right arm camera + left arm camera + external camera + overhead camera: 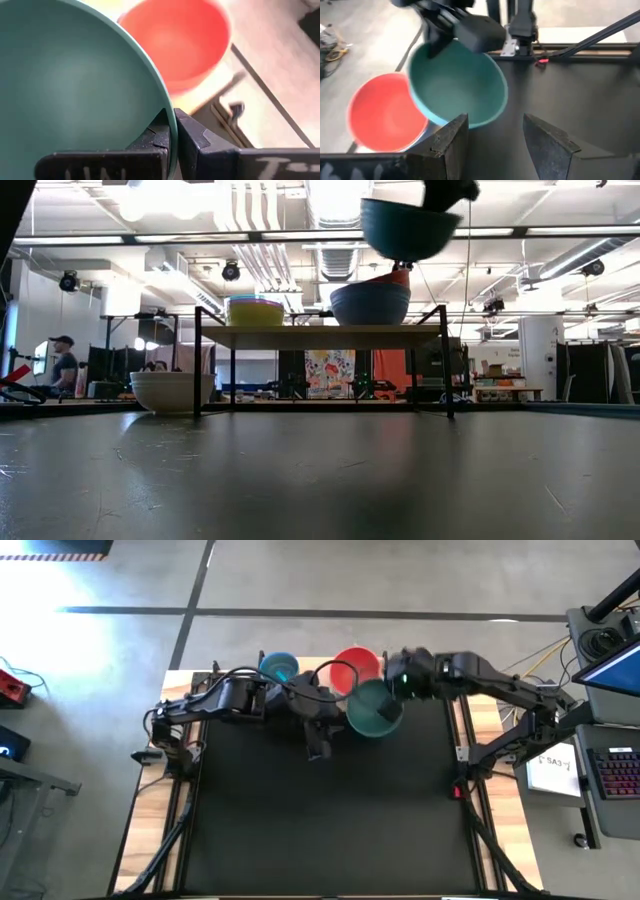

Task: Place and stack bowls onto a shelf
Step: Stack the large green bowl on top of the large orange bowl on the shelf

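**While the teal bowl hangs over the stack, mind the drop**

Your right claw (172,131) is pinched shut on the rim of the teal bowl (374,709), one finger inside and one outside, and it holds the bowl in the air above the shelf (320,335). Just beside it, the red bowl (354,671) sits nested in a blue bowl (369,304) on the shelf's right end. A yellow stack (256,311) stands on the left end, and a white bowl (171,391) waits on the table (320,480) beside the shelf.

Your left claw (495,137) hovers nearby with fingers spread, holding nothing.

The risk: the teal bowl looks off-centre from the red one. Release it there and it may catch the red rim, tip, and slide off the shelf edge. A single-rim pinch also lets the bowl swing.
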You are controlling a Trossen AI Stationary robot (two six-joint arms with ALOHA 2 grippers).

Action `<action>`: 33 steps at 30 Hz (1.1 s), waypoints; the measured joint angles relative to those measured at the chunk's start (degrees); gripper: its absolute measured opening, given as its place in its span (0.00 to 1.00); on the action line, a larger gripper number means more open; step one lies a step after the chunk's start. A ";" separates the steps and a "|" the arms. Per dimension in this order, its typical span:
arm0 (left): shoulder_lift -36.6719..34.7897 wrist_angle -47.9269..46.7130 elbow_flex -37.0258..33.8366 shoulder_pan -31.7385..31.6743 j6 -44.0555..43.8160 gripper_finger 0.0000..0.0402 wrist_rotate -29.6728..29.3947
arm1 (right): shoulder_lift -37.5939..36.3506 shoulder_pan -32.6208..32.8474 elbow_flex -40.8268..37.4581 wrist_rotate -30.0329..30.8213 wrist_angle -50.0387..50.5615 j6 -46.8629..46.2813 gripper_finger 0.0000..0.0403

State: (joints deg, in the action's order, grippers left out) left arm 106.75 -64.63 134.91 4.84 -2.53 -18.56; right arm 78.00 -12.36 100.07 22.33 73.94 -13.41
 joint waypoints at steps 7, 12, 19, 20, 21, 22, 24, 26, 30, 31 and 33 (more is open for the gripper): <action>-0.67 -4.44 -0.01 -0.02 0.53 0.43 -4.14 | 1.05 -11.60 0.00 -9.05 -14.67 8.60 0.02; -0.88 -7.93 -0.02 -0.02 0.55 0.43 -8.18 | 3.71 -17.37 0.00 -10.24 -18.62 11.30 0.02; -0.98 -9.95 -0.02 -0.09 0.55 0.43 -10.06 | 9.00 -22.16 0.00 -14.95 -22.32 12.83 0.02; -1.04 -10.08 -0.02 -0.09 0.55 0.43 -10.06 | 9.55 -22.62 0.00 -14.89 -22.47 12.98 0.02; -1.15 -10.33 -0.02 -0.11 0.55 0.43 -10.06 | 10.07 -23.14 0.00 -14.86 -22.43 13.24 0.02; -1.25 -10.54 -0.02 -0.11 0.47 0.43 -10.06 | 10.46 -23.48 0.00 -14.68 -22.36 13.46 0.02; -1.54 -10.97 -0.02 -0.13 0.20 0.43 -10.06 | 11.12 -23.85 0.00 -14.85 -22.37 13.44 0.02; -1.86 -11.47 -0.02 -0.13 0.09 0.43 -10.10 | 11.45 -24.04 0.00 -15.02 -22.28 13.48 0.02; -2.49 -11.51 -0.02 -0.17 0.06 0.43 -10.92 | 10.90 -24.06 0.00 -15.49 -22.27 13.49 0.02; -2.59 -11.60 -0.02 -0.20 -0.08 0.43 -10.94 | 10.58 -24.06 0.00 -15.48 -22.28 13.51 0.02; -2.72 -11.96 -0.02 -0.24 -0.10 0.43 -10.98 | 9.82 -24.06 0.00 -15.49 -22.08 13.56 0.02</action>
State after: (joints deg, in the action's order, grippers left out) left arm 104.03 -76.59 134.89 4.60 -2.63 -29.54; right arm 87.82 -36.42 100.07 6.84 51.86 0.15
